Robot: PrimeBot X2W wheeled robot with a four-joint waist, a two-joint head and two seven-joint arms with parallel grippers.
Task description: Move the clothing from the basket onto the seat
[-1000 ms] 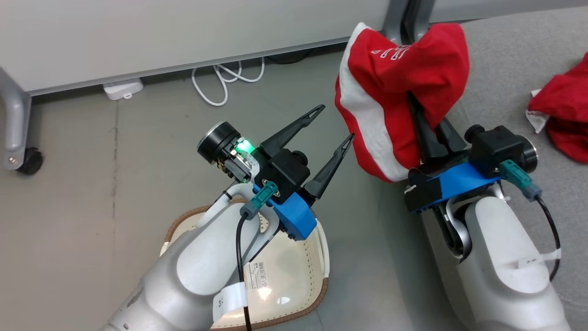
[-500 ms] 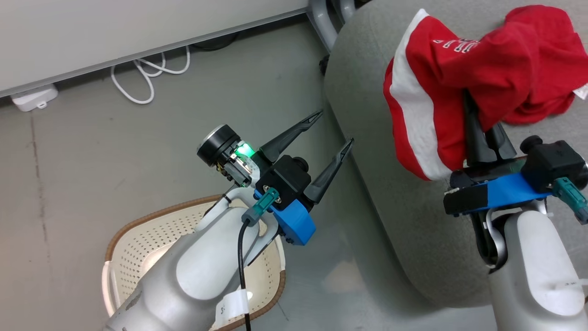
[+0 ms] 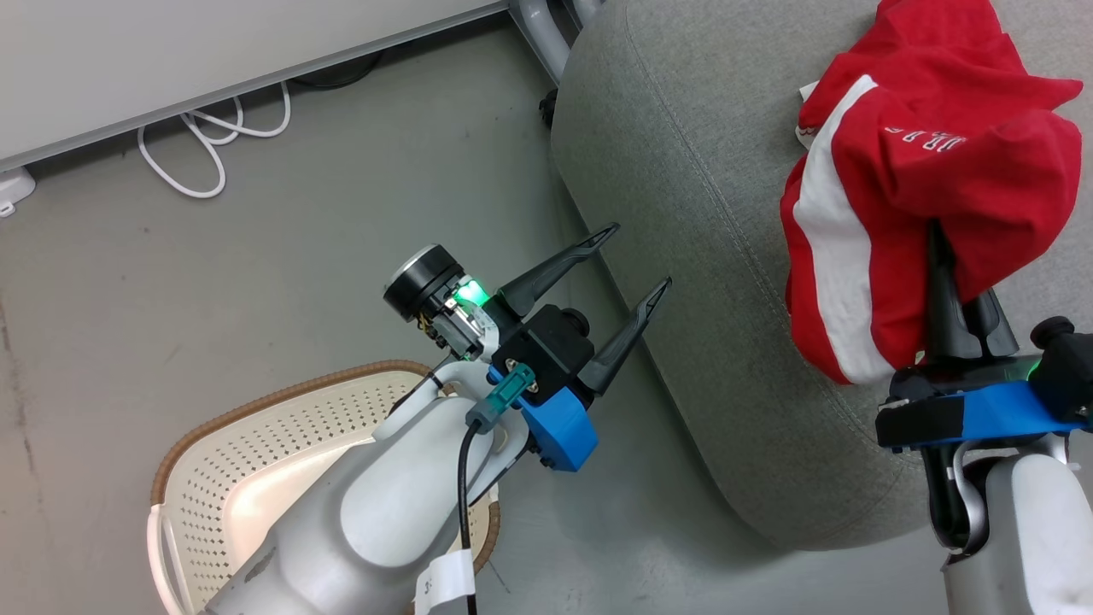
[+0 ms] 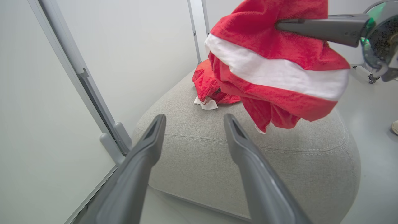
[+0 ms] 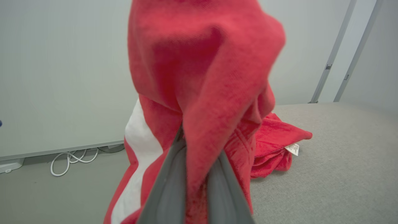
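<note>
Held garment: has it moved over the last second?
Yes: against the grey seat, the held red garment went from beside its edge to above the cushion.

Probably a lab: white partition panels (image 3: pixel 171 60), bare grey floor (image 3: pixel 171 282), loose white cable (image 3: pixel 224 175).

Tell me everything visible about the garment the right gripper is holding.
The held garment is soft, plush-looking red fabric with a broad white stripe and small white lettering. It hangs bunched over the right gripper, whose fingers are shut on a fold. It is held above the grey seat; whether its lowest folds touch the cushion is unclear.
</note>
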